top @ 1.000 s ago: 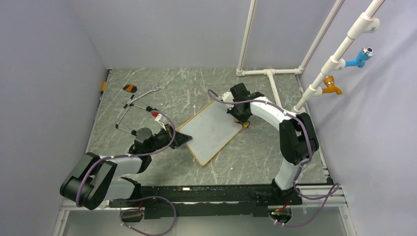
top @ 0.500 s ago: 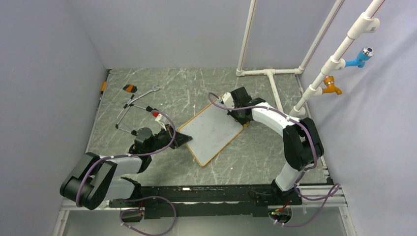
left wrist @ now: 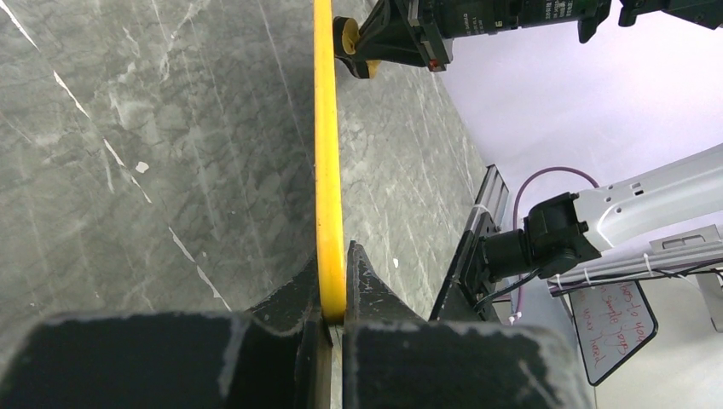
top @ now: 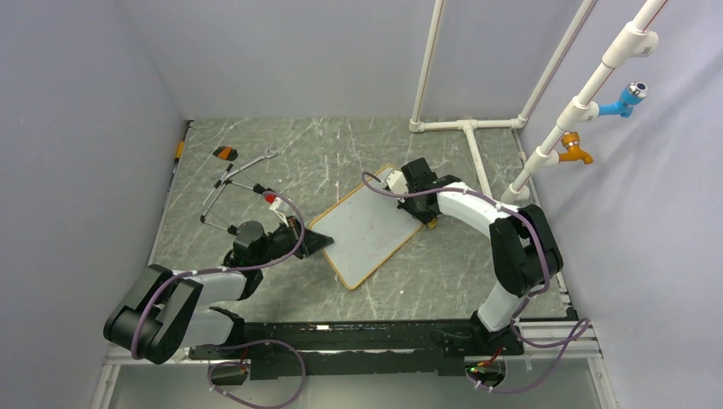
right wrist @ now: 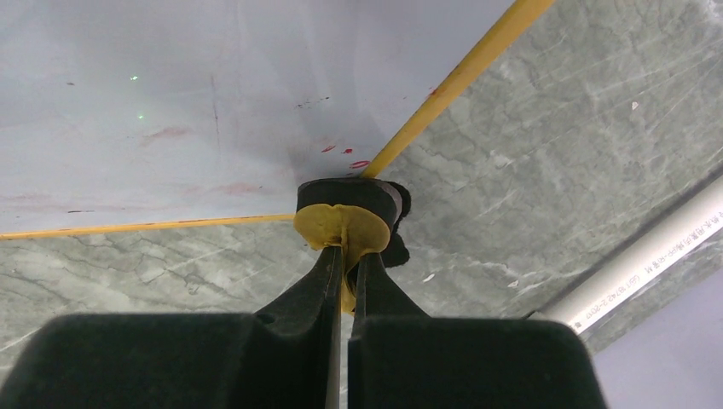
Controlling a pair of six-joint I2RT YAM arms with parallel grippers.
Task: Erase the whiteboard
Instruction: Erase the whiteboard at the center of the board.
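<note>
The whiteboard [top: 367, 228] is held at a tilt and turned diagonally over the marble table, with a tan-orange frame and mostly faint red smears. My left gripper [top: 317, 243] is shut on its left frame edge [left wrist: 328, 170], seen edge-on in the left wrist view. My right gripper [top: 424, 213] is shut on the eraser [right wrist: 349, 217], a small orange piece with a black pad. It presses the eraser at the board's right corner. A few short red marks [right wrist: 345, 153] remain on the board [right wrist: 170, 102] just beyond the eraser. The eraser also shows in the left wrist view [left wrist: 349, 38].
A wrench [top: 256, 160], thin rods, a red-tipped pen [top: 268, 196] and a small orange-black piece [top: 224, 153] lie at the back left. White pipes [top: 467, 128] run along the back right of the table and up the wall, close behind my right arm.
My right gripper has moved the eraser only slightly at the board's right corner. The left gripper has kept its hold and has not moved.
</note>
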